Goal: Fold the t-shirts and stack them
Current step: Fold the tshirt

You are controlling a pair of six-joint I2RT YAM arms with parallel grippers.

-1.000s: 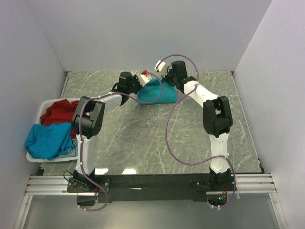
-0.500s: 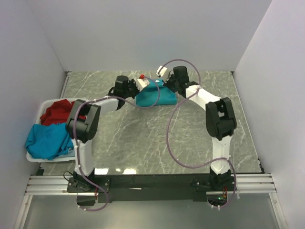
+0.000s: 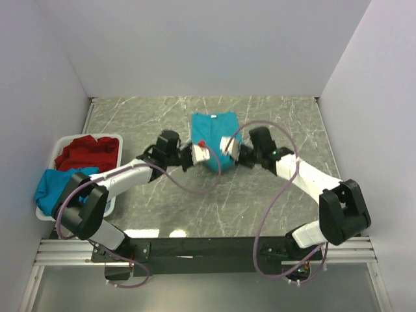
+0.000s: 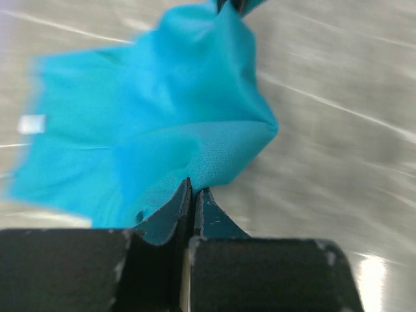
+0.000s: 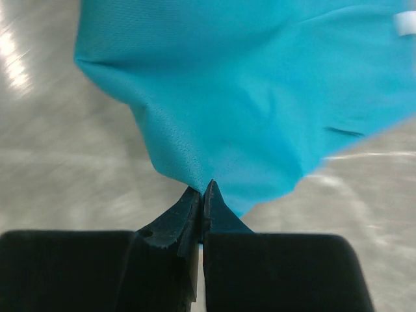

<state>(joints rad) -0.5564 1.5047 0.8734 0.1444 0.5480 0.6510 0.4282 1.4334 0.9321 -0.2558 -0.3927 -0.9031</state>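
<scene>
A teal-blue t-shirt (image 3: 212, 133) lies stretched on the marble table, its far end spread flat and its near end gathered between my two grippers. My left gripper (image 3: 203, 153) is shut on the shirt's near left edge; the left wrist view shows the cloth (image 4: 162, 123) pinched at the fingertips (image 4: 185, 195). My right gripper (image 3: 229, 151) is shut on the near right edge; the right wrist view shows the cloth (image 5: 247, 91) pinched between its fingertips (image 5: 195, 198). Both grippers sit close together over the table's middle.
A white plastic basket (image 3: 60, 144) stands at the left edge, holding a red shirt (image 3: 88, 153) and another teal-blue shirt (image 3: 55, 188) that hangs over its near side. White walls enclose the table on three sides.
Both grippers have pulled the teal-blue shirt from the far edge toward the near middle of the table. The shirt has stretched out from a short band.
</scene>
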